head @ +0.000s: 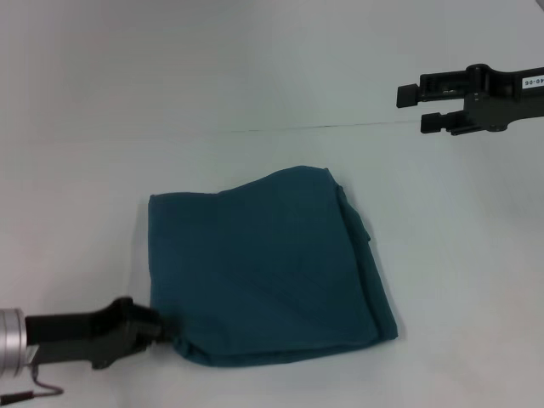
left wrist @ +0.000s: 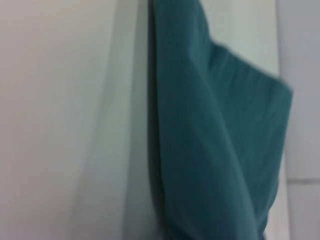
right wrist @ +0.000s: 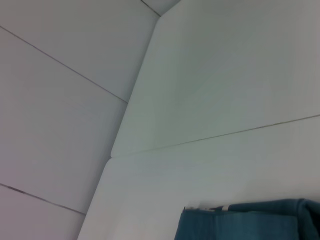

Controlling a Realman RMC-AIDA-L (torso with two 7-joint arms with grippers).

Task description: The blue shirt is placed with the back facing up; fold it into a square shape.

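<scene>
- The blue shirt, a plain dark teal-blue garment of soft matte knit fabric, lies folded into a rough four-sided packet on the pale white table.
- The packet's far edge bows upward toward its far right corner, and along its right side several stacked layers of cloth show as a narrow ridge.
- The left gripper, black and set on a black arm with a silver cuff, sits at the shirt's near left corner, touching the cloth there.
- Its fingertips are hidden against the fabric, so I cannot tell how far its jaws are parted.
- In the left wrist view the shirt fills much of the picture as a draped, creased fold over the white surface; no fingers show there.
- The right gripper, black with two straight fingers, hovers well apart from the shirt, beyond its far right corner and above the table.
- Its jaws stand parted with a clear gap between the fingers and nothing in them.
- The right wrist view shows the shirt's edge from afar, with the table stretching beyond it.
</scene>
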